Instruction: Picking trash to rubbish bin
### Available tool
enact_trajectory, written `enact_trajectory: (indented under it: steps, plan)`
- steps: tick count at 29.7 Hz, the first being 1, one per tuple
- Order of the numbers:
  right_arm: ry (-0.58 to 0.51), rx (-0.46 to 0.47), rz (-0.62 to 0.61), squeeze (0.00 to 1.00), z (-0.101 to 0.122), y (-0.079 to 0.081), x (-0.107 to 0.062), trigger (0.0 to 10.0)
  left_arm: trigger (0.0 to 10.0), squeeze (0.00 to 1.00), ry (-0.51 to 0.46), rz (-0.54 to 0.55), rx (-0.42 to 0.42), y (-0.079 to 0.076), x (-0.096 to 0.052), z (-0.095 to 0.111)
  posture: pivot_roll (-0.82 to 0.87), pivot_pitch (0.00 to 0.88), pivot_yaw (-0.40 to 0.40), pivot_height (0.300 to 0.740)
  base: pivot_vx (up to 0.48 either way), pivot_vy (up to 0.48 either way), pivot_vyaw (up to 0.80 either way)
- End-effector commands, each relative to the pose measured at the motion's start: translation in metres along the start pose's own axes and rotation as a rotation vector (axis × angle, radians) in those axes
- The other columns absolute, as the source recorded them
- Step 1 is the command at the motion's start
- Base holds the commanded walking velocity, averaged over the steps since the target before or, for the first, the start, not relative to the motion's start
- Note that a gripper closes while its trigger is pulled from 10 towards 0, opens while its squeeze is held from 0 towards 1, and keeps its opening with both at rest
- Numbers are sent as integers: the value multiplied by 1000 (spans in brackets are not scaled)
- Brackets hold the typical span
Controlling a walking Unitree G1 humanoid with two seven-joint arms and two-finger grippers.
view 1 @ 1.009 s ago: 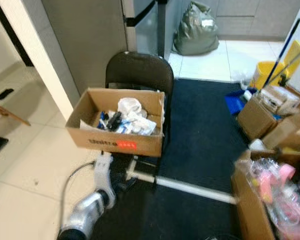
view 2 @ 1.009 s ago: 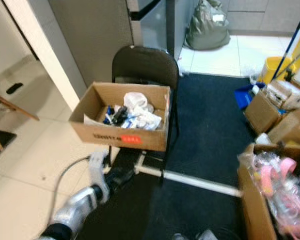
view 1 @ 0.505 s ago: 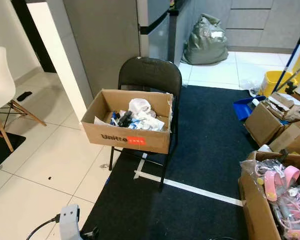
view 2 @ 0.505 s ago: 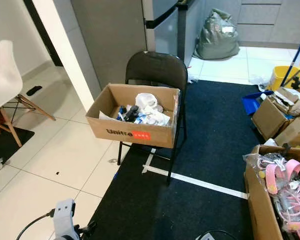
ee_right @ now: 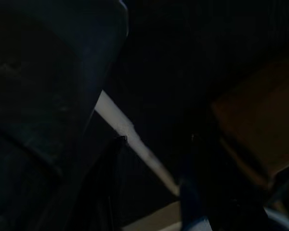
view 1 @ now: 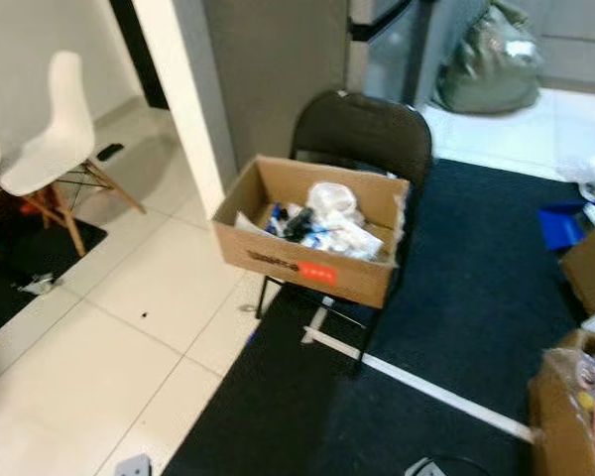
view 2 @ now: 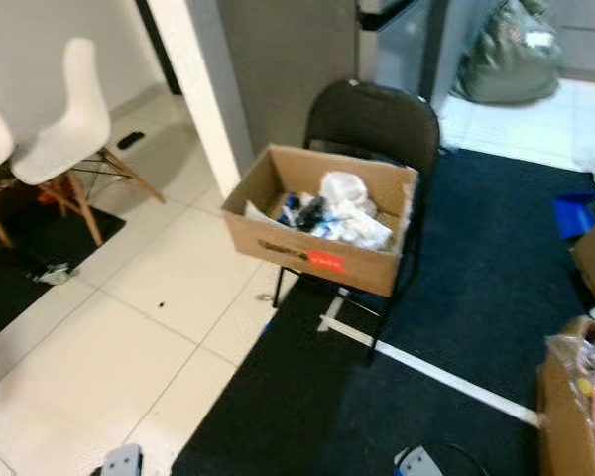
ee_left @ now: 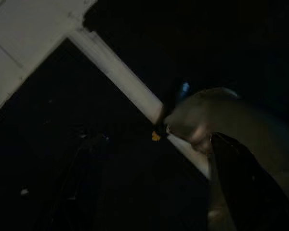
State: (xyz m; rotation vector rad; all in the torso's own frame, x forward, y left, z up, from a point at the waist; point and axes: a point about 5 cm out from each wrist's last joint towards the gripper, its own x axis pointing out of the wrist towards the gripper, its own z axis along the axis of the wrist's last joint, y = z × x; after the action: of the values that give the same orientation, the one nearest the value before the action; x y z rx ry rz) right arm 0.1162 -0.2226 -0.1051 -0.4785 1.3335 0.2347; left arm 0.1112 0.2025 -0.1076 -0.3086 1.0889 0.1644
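A brown cardboard box [view 1: 307,263] with a red label rests on the seat of a black folding chair [view 1: 362,129]. Inside it lies trash: a crumpled white wad [view 1: 334,198] and several blue, black and white scraps. Both arms hang low, with just the grey wrist tips [view 2: 119,461] at the bottom edge of the eye views. In the dark left wrist view my left gripper [ee_left: 159,192] hangs open over dark carpet and a white tape line. My right gripper [ee_right: 151,192] is open too, above the same tape, with nothing between its fingers.
White chairs [view 1: 55,129] stand on a black mat [view 1: 30,248] at the left, beside a white pillar [view 1: 183,99]. Dark carpet [view 1: 456,317] with a white tape line [view 1: 426,387] lies under the folding chair. A grey-green bag [view 1: 491,69] sits at the back, cardboard boxes [view 1: 590,268] at the right.
The camera has risen and swung left, so the box now sits right of centre and the white chairs came into view. My left arm dropped from beside the chair's legs to the frame's bottom edge.
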Motion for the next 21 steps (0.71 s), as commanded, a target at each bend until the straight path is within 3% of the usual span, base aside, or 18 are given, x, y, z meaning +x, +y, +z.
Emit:
enact_trajectory:
  steps: [1,8,21]
  plan:
    - [-8,4,33,0,2,10,1,10000,10000,0,45,16,17,4,-2,-11,-24,25,76,740,0,0,788]
    - [5,3,23,0,-7,-1,0,10000,10000,0,73,12,64,5,-3,-16,-22,23,77,740,0,0,788]
    - [4,-5,31,0,-7,4,0,10000,10000,0,90,-7,105,2,-3,-20,-16,17,80,740,0,0,788]
